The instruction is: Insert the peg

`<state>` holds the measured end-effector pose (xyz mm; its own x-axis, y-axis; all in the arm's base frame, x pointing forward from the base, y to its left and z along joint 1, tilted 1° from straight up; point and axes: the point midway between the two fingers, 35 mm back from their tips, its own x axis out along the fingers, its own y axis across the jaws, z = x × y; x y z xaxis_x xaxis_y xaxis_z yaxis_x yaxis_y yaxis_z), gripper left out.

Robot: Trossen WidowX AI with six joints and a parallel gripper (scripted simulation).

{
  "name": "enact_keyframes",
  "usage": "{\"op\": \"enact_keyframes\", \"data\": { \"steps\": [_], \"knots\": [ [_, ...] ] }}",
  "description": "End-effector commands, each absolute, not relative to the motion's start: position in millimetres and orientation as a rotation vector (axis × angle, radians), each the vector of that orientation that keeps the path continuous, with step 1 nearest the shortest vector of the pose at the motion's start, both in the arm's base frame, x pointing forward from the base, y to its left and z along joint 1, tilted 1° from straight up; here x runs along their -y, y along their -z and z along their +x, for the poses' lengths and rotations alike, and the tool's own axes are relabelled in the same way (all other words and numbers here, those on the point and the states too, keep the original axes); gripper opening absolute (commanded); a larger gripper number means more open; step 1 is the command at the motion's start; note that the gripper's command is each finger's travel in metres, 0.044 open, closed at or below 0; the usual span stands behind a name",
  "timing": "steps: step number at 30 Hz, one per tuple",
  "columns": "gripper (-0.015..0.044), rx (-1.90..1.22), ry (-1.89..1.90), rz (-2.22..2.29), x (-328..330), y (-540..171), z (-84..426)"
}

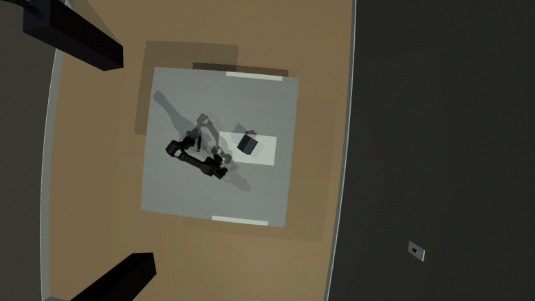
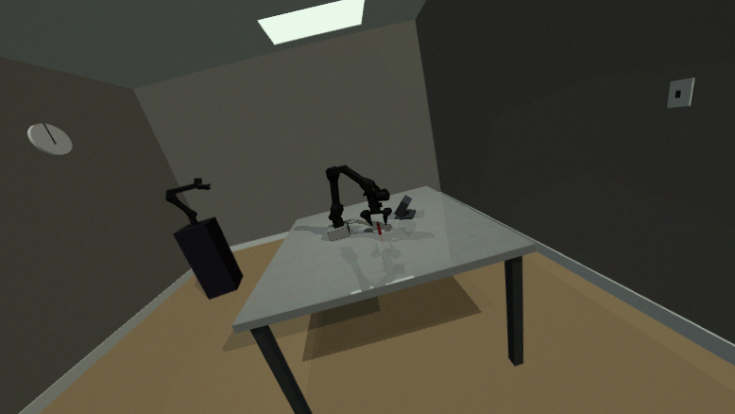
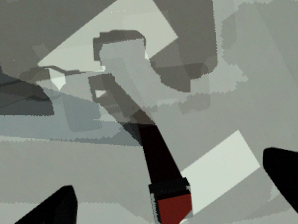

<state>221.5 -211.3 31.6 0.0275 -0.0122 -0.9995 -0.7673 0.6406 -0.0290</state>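
The red peg (image 2: 379, 228) (image 3: 174, 207) stands upright on the table, with a dark band at one end in the wrist view, where the bottom edge of the picture cuts it off. The arm hides it in the top view. My gripper (image 2: 377, 221) (image 3: 173, 176) is open and empty, pointing down over the peg. In the wrist view the peg lies between the two wide-apart fingers, towards the bottom edge. The dark sloped panel (image 1: 247, 144) (image 2: 403, 205) stands on the table beyond the gripper. Its hole cannot be made out clearly.
The table (image 1: 179, 194) (image 2: 308, 277) carries the arm, its pale base block (image 2: 338, 233) and the panel. Shadows and bright light patches cross the table top. A second small arm (image 2: 179, 205) stands on a dark pedestal (image 2: 208, 257) off the table.
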Motion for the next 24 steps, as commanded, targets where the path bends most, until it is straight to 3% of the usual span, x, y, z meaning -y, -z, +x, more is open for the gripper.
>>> {"op": "enact_keyframes", "data": {
  "steps": [1, 13, 24],
  "knots": [
    [0.044, -1.448, -0.675, -0.699, 210.1, -22.3, 219.0],
    [0.044, -1.448, -0.676, -0.699, 209.5, -10.4, 218.2],
    [0.0151, -1.442, -0.666, -0.697, 210.3, -13.8, 220.2]
  ]
}}
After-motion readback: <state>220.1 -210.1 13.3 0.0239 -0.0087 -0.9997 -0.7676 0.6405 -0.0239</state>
